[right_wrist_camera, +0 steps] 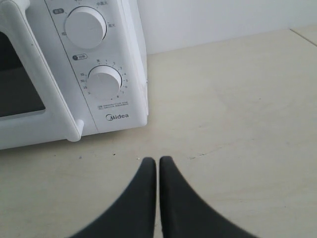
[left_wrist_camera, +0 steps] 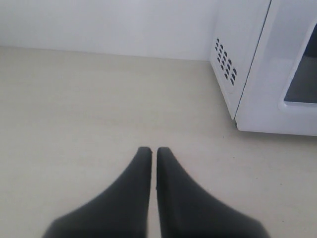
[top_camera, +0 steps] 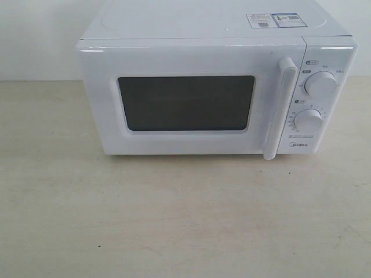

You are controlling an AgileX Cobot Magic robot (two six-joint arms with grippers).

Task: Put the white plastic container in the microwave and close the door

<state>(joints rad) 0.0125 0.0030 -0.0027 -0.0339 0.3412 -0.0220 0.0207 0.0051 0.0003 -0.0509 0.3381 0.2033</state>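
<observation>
Matte beige tabletop (top_camera: 174, 226), glossy boxy microwave (top_camera: 203, 58)

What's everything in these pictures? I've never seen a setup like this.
table: one, beige, under everything
microwave: one, white, on the table
door: one, white with dark window, shut, microwave's front
handle: one, white, upright at the door's edge
knobs: two, white, stacked right of the door
sticker: one, white and blue, microwave's top
left end effector: one, black, shut and empty, over the table
right end effector: one, black, shut and empty, near the knobs
</observation>
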